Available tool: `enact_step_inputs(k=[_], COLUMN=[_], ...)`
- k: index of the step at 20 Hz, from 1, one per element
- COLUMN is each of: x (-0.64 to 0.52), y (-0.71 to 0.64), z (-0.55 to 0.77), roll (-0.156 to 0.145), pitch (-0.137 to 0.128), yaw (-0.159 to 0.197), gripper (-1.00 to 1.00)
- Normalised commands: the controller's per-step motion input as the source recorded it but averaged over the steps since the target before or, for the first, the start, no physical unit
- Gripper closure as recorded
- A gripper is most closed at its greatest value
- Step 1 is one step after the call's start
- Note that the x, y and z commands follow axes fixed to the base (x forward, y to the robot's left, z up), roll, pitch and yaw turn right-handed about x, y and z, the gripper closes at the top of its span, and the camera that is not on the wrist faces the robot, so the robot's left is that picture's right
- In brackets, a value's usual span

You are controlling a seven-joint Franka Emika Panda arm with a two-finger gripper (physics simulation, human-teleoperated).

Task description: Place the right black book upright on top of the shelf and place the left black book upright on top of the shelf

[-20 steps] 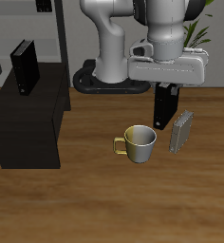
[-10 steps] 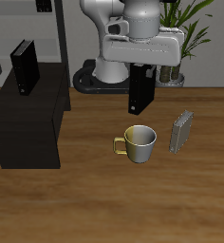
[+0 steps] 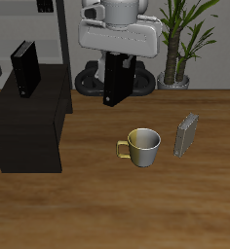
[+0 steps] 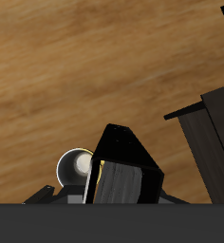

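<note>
Fingers of the gripper (image 3: pixel 117 60) are closed on the left black book (image 3: pixel 116 80), which hangs upright and clear of the table (image 3: pixel 136 209), between the shelf and the mug as seen from outside. In the wrist view the same book (image 4: pixel 126 169) fills the foreground, its black cover foreshortened and its pale page edges showing; the finger pads themselves are hidden behind it.

Objects out on the table — one metallic mug (image 3: pixel 141 147) with a gold handle, standing upright on the wood, and one small grey book (image 3: pixel 186 135), upright just beside the mug but apart from it. The wrist view shows the mug (image 4: pixel 76 168) from above as a pale round rim next to the held book.

At the left as seen from outside stands one shelf (image 3: pixel 29 124), a low matte-black cabinet with a flat top; its corner also enters the wrist view (image 4: pixel 212 133).

Black books, two in all: the held one, and the right black book (image 3: pixel 25 69), which stands upright on the shelf's top near its rear edge.

Behind the held book lies the robot's dark base plate (image 3: pixel 93 83), with the pale arm rising from it. One potted plant (image 3: pixel 185 39) stands at the back of the table, well apart from the shelf. One tall grey open rack (image 3: pixel 51 24) stands behind the shelf, only partly in frame.
</note>
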Motion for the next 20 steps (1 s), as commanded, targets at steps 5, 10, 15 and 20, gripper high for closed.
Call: enact_step_inputs(k=[5, 10, 15, 20], x=[-0.02, -0.02, -0.06, -0.05], y=[-0.4, -0.35, -0.32, -0.35], z=[0.14, 0.17, 0.2, 0.12], roll=[-0.03, -0.048, -0.041, -0.038], pitch=[-0.013, -0.002, 0.009, 0.022], yaw=[-0.035, -0.071, -0.049, -0.024], gripper=[1.0, 1.0, 1.0, 1.0])
